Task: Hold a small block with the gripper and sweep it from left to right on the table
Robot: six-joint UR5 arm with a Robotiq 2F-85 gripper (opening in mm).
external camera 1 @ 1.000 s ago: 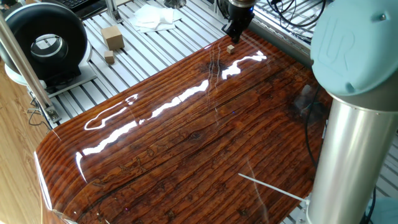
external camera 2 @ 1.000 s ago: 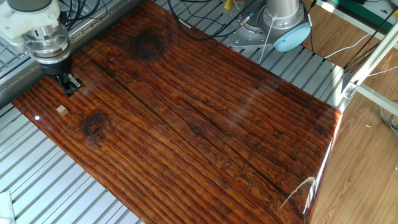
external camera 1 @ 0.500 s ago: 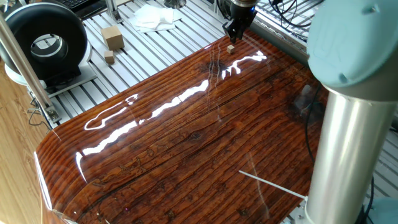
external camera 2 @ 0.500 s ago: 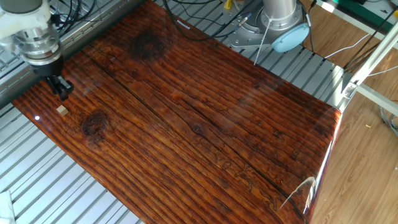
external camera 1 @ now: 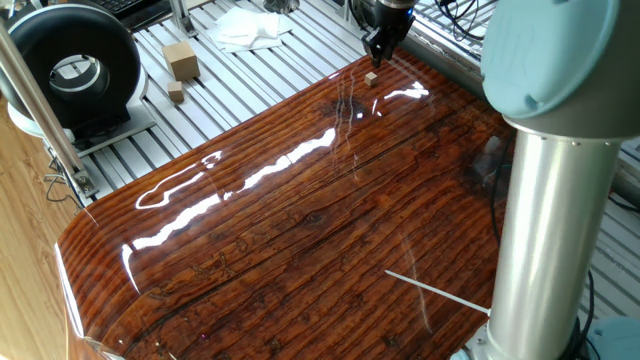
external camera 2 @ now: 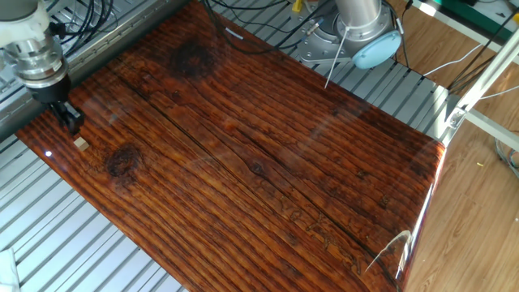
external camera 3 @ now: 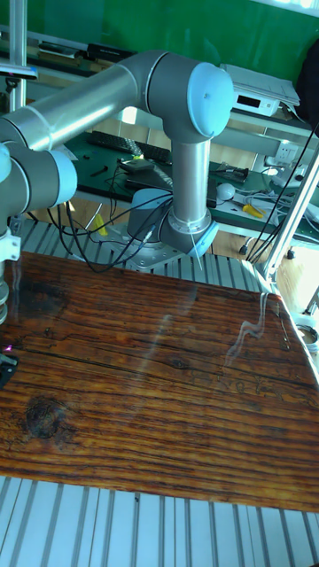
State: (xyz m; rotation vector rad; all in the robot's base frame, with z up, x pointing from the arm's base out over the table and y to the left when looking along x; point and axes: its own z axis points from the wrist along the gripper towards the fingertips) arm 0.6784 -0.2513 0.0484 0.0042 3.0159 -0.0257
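Observation:
The small block [external camera 1: 371, 77] [external camera 2: 81, 143], a tiny light-tan cube, lies free on the table [external camera 1: 300, 230] [external camera 2: 268, 162] [external camera 3: 159, 399] near one corner. The gripper [external camera 1: 383, 45] [external camera 2: 69, 120] hangs just beside it, close over the table's edge, a short gap away and holding nothing. I cannot make out whether there is a gap between its black fingers. In the tall fixed view only a sliver of the gripper [external camera 3: 4, 368] shows at the left border and the block is out of sight.
The arm's grey column [external camera 1: 545, 220] stands at the table's side, and its base [external camera 2: 357, 32] sits among cables. On the slatted base lie a bigger tan block [external camera 1: 181, 60], a smaller wooden piece [external camera 1: 176, 93], a black round device [external camera 1: 75, 65] and white cloth [external camera 1: 250, 28].
The gripper has slid a little toward the table's edge, still apart from the small block. The block has not moved.

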